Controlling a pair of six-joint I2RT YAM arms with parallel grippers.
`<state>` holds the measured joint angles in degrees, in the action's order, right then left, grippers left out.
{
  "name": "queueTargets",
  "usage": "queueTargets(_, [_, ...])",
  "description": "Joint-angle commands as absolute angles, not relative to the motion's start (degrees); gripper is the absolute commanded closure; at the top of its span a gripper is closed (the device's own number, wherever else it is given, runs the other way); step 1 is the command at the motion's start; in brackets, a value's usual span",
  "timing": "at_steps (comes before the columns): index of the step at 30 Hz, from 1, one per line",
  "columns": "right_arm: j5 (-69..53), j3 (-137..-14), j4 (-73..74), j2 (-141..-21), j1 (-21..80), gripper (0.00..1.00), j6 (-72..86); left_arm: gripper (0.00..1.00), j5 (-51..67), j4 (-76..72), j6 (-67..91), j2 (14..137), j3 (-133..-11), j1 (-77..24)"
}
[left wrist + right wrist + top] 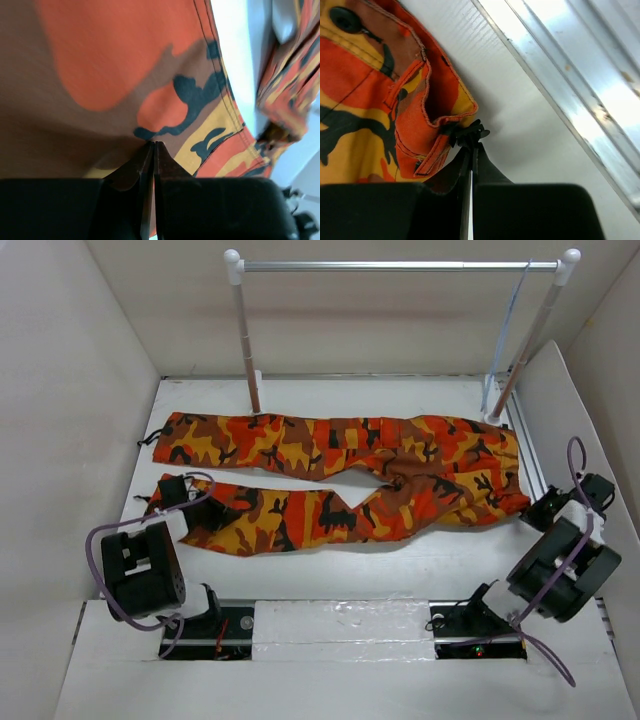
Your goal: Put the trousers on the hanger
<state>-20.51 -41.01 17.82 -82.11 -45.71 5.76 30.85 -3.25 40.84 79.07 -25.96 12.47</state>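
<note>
The trousers (330, 455), in orange, red, yellow and black camouflage, lie flat on the white table (330, 570), legs to the left and waist to the right. My left gripper (172, 490) is at the cuff of the near leg. In its wrist view the jaws are shut, with the tips (152, 144) pinching a pucker of the cloth (100, 75). My right gripper (541, 512) is at the waistband's right corner, shut (471, 143) on a black tie at the edge of the trousers (380, 100). The thin pale hanger (508, 335) hangs from the rail's right end.
A white-posted rail with a silver crossbar (400, 266) stands at the back, with its left post (246, 340) just behind the far leg. A metal track (530, 455) runs along the table's right side and shows in the right wrist view (580, 65). Pale walls enclose the table.
</note>
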Motion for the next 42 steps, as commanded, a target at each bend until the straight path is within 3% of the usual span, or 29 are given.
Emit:
queueTargets(1, [-10.9, -46.9, 26.1, -70.7, -45.9, 1.00, 3.6, 1.00, 31.2, -1.4, 39.9, 79.8, -25.7, 18.1])
queueTargets(6, [-1.6, -49.8, 35.7, -62.0, -44.5, 1.00, 5.4, 1.00, 33.7, 4.6, 38.9, 73.8, -26.6, 26.8])
queueTargets(11, [5.9, -51.3, 39.3, -63.5, -43.9, 1.00, 1.9, 1.00, 37.3, 3.8, 42.7, 65.8, -24.2, 24.7])
queueTargets(12, [4.2, -50.4, 38.8, -66.0, -43.9, 0.92, 1.1, 1.00, 37.4, 3.6, 43.0, 65.1, -24.6, 24.7])
queueTargets(13, [-1.9, -49.7, 38.9, -67.2, -43.9, 0.68, 0.7, 1.00, 36.8, 3.8, 42.5, 64.7, -25.2, 24.2])
queueTargets(15, [-6.3, -48.3, 38.9, -67.9, -43.4, 0.54, -1.4, 1.00, 34.7, 5.9, 40.2, 63.7, -28.0, 23.6])
queueTargets(16, [-8.4, -48.0, 38.7, -66.5, -42.5, 0.41, -1.1, 1.00, 33.3, 5.9, 39.5, 63.2, -28.6, 23.6])
queueTargets(18, [-9.6, -49.2, 39.7, -62.9, -40.4, 0.34, -0.9, 1.00, 33.0, 5.2, 38.1, 61.8, -29.4, 21.5])
queueTargets(21, [-9.9, -53.0, 42.8, -59.6, -30.3, 0.41, -0.4, 0.84, 30.5, 5.0, 36.0, 59.2, -30.6, 20.8])
queueTargets(22, [-12.3, -53.0, 42.6, -58.3, -25.4, 0.65, -0.3, 0.75, 27.7, 5.4, 34.5, 58.6, -31.2, 20.8])
queueTargets(25, [-21.5, -50.7, 39.9, -57.1, -19.3, 1.00, -0.6, 0.58, 20.9, 8.5, 32.4, 58.2, -34.9, 20.3])
queueTargets(28, [-28.1, -47.5, 36.3, -55.4, -10.1, 1.00, -1.0, 0.45, 14.8, 10.1, 31.5, 60.0, -38.0, 18.9])
queueTargets(32, [-30.1, -45.8, 32.6, -51.9, 3.1, 0.99, -1.1, 0.41, 4.2, 11.9, 28.6, 67.6, -45.9, 16.0])
queueTargets(38, [-28.2, -48.0, 31.3, -51.8, 15.4, 0.82, -3.7, 0.44, -5.9, 18.4, 24.7, 84.9, -55.9, 13.4])
queueTargets(39, [-25.7, -48.9, 32.2, -52.2, 18.4, 0.76, -4.8, 0.48, -8.8, 19.3, 25.0, 87.1, -58.3, 11.7])
queueTargets(42, [-26.2, -49.0, 32.0, -52.5, 20.3, 0.72, -6.2, 0.54, -11.4, 20.3, 25.0, 89.8, -60.7, 7.9])
